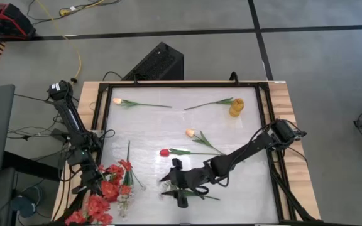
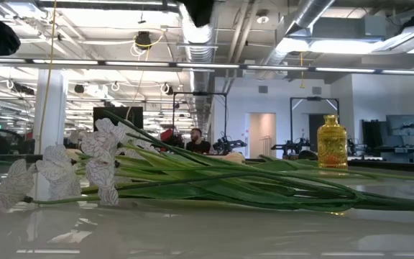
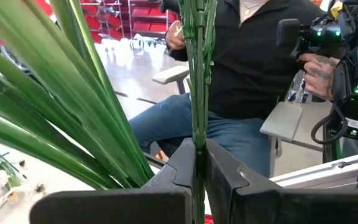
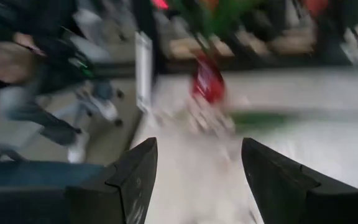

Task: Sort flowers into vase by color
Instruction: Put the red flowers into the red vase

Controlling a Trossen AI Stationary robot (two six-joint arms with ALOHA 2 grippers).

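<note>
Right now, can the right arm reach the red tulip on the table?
Probably yes. The right tool is open and empty, and the red tulip lies just beyond it on bare table; nothing stands between them.

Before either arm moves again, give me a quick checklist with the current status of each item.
1. Left hand shut on a green stem: ok.
2. Which flower that stem belongs to: cannot tell; red flowers lie at that hand.
3. Right hand open: ok.
4. Right hand holding nothing: ok; it hovers over the white spray near the table's front edge.
5. Yellow vase upright at the far side: ok.
6. Person seated close beyond the left arm: not ok.
</note>
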